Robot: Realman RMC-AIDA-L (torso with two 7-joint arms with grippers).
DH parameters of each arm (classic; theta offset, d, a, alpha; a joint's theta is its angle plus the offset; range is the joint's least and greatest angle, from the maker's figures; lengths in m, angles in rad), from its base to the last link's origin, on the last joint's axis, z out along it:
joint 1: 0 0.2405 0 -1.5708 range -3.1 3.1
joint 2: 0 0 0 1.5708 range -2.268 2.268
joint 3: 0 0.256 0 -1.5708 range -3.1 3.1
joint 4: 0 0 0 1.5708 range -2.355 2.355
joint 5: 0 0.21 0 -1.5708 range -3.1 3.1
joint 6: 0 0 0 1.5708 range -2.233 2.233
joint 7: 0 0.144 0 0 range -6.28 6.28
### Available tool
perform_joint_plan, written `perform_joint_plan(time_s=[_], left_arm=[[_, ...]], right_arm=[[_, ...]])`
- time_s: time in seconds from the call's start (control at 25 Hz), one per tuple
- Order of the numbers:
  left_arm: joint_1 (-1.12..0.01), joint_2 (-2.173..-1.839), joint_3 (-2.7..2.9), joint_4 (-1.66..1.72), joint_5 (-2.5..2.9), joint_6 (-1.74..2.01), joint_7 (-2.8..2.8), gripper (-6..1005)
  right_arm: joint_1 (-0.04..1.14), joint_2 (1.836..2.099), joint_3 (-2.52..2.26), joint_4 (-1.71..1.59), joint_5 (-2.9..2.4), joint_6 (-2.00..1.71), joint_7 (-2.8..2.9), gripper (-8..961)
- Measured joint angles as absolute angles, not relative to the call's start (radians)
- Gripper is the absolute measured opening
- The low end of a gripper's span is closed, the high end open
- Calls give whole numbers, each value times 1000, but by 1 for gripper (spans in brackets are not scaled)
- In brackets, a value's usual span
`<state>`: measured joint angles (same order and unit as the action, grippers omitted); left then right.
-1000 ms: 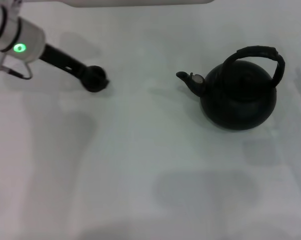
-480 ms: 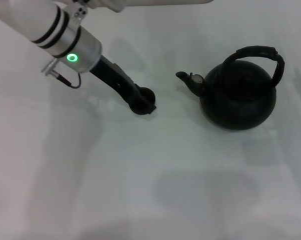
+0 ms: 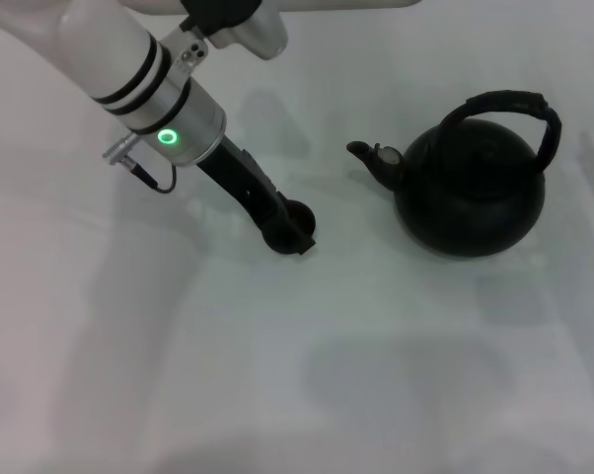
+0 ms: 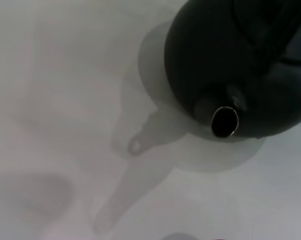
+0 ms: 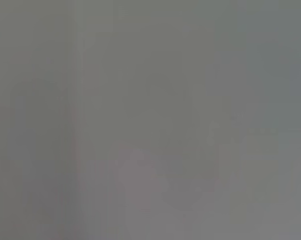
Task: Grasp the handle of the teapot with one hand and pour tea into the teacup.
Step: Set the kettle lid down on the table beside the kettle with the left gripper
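The matte black teapot stands upright on the white table at the right, its spout pointing left and its ribbed arched handle free above it. Left of the spout, my left gripper is low over the table, shut on the small round black teacup. The left wrist view looks onto the teapot and the open mouth of its spout. No tea shows. My right gripper is out of view.
The white table stretches bare toward the front and the left. My left arm's white and silver forearm with its green light crosses the upper left. The right wrist view shows only a plain grey surface.
My left arm has swung from the far left toward the right and front, carrying the teacup closer to the teapot's spout. The teapot has not moved.
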<state>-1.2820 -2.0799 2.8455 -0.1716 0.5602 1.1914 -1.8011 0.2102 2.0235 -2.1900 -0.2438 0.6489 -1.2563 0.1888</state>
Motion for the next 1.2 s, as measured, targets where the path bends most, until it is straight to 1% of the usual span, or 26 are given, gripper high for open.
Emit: perform_joint_plan(time_s=[1.2], left_arm=[[-1300, -2075, 2845, -151, 627, 1169, -1864, 709]], right_arm=[[209, 2023, -2193, -244, 649, -1266, 213, 768]])
